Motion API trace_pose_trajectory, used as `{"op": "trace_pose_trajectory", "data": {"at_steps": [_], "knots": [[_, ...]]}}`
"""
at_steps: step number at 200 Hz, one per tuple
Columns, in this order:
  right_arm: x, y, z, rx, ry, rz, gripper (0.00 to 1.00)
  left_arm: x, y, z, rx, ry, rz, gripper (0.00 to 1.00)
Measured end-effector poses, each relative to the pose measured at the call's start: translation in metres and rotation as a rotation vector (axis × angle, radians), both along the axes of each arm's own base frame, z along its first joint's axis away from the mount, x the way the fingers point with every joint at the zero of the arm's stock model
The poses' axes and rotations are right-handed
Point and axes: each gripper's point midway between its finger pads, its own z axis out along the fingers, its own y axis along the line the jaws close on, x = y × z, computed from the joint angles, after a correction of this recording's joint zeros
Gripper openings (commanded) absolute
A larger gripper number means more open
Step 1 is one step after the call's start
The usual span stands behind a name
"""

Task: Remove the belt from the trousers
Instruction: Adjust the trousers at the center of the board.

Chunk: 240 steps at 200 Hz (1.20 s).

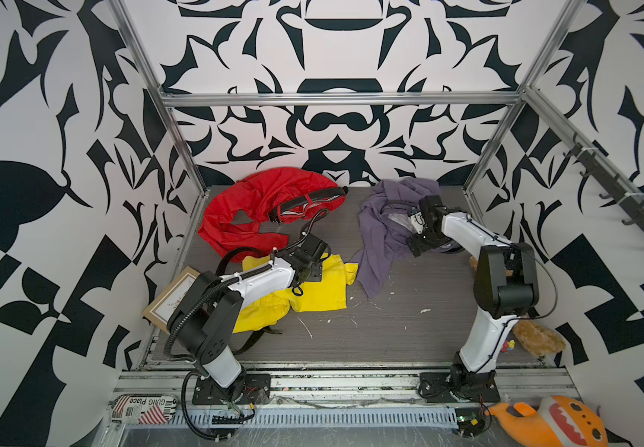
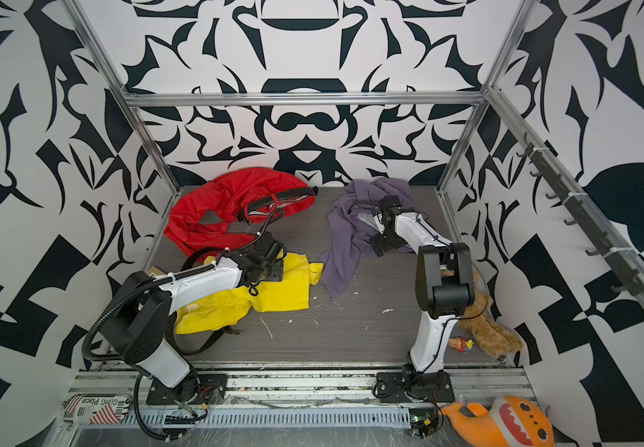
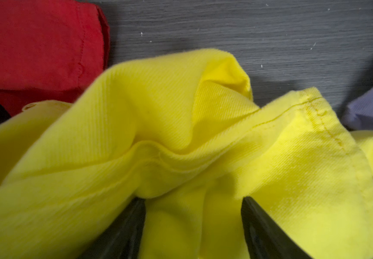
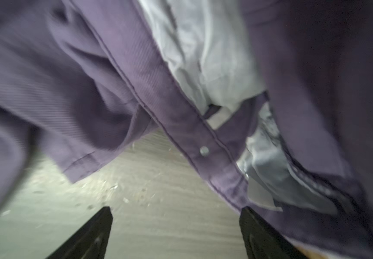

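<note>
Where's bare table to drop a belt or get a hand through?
Biggest free patch: front centre of the table, between the yellow trousers and the right arm. A narrower gap runs back between the red trousers and the purple trousers. Crowded: left edge with the picture frame, front right corner with the teddy bear.

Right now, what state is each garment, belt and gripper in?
red trousers: bunched at back, belted.
black belt: threaded through the red waistband.
yellow trousers: crumpled under left arm.
black strap: trailing from yellow trousers' near edge.
purple trousers: crumpled, waist open, lining showing.
left gripper: open, pressed into yellow cloth.
right gripper: open, empty, beside purple waistband.
</note>
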Motion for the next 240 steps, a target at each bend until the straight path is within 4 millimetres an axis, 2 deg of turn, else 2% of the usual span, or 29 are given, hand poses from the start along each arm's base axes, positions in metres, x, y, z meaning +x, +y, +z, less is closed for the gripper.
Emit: {"op": "trace_pose_trajectory", "data": {"at_steps": [43, 61, 81, 90, 102, 109, 149, 167, 189, 201, 219, 223, 240], "knots": [[0.02, -0.014, -0.018, -0.114, -0.024, 0.05, 0.91, -0.001, 0.0, 0.0, -0.006, -0.001, 0.001, 0.72], [0.029, -0.02, -0.026, -0.144, -0.024, 0.064, 0.85, -0.001, 0.0, 0.0, -0.006, -0.001, 0.002, 0.72], [0.04, -0.02, -0.027, -0.157, -0.052, 0.091, 0.69, -0.001, 0.0, 0.0, -0.006, -0.001, 0.002, 0.72], [0.043, -0.019, -0.028, -0.157, -0.058, 0.111, 0.58, -0.001, 0.0, 0.0, -0.006, -0.001, 0.002, 0.72], [0.046, -0.018, -0.03, -0.152, -0.062, 0.126, 0.37, -0.001, 0.0, 0.0, -0.006, -0.001, 0.002, 0.72], [0.046, -0.017, -0.033, -0.149, -0.056, 0.134, 0.3, -0.001, 0.0, 0.0, -0.006, -0.001, 0.002, 0.72], [0.048, -0.014, -0.03, -0.156, -0.069, 0.176, 0.03, -0.001, 0.0, 0.0, -0.006, -0.001, 0.002, 0.72], [0.046, -0.013, -0.027, -0.151, -0.068, 0.185, 0.0, -0.001, 0.0, 0.001, -0.008, -0.003, 0.002, 0.72], [0.038, -0.009, -0.017, -0.132, -0.06, 0.196, 0.0, -0.001, 0.0, 0.004, -0.011, -0.006, 0.002, 0.73], [0.033, -0.006, -0.006, -0.12, -0.06, 0.204, 0.0, -0.002, 0.001, 0.006, -0.013, -0.008, 0.0, 0.77], [0.022, 0.006, 0.019, -0.091, -0.068, 0.223, 0.0, -0.002, 0.0, 0.012, -0.02, -0.014, -0.005, 0.84], [0.019, 0.009, 0.026, -0.083, -0.073, 0.23, 0.0, -0.002, 0.0, 0.016, -0.019, -0.019, -0.012, 0.89], [0.008, 0.025, 0.058, -0.044, -0.093, 0.257, 0.0, -0.001, -0.002, 0.036, -0.045, -0.058, -0.022, 0.96]]}}
